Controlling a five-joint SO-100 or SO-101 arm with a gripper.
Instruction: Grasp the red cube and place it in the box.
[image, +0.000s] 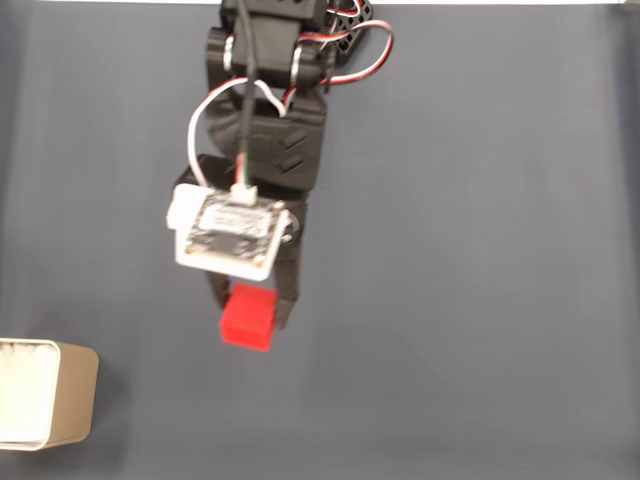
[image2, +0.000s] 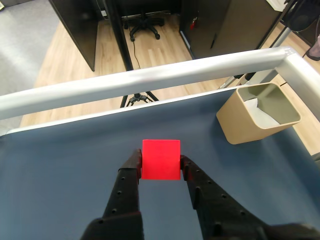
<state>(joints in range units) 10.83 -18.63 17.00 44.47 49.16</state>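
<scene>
The red cube (image: 249, 318) (image2: 160, 159) is clamped between my two black fingers. My gripper (image: 250, 312) (image2: 160, 164) is shut on it near the middle of the dark blue table, and the cube looks lifted off the surface. In the fixed view the arm's white circuit board (image: 228, 230) covers most of the fingers. The box (image: 45, 394) (image2: 257, 111), tan with a pale inside, stands open-topped at the lower left of the fixed view and the right of the wrist view, well apart from the cube.
The blue table (image: 480, 260) stretches around the arm. In the wrist view a silver rail (image2: 150, 75) runs along the table's far edge, with wooden floor, dark cabinets and an office chair base (image2: 142, 25) beyond it.
</scene>
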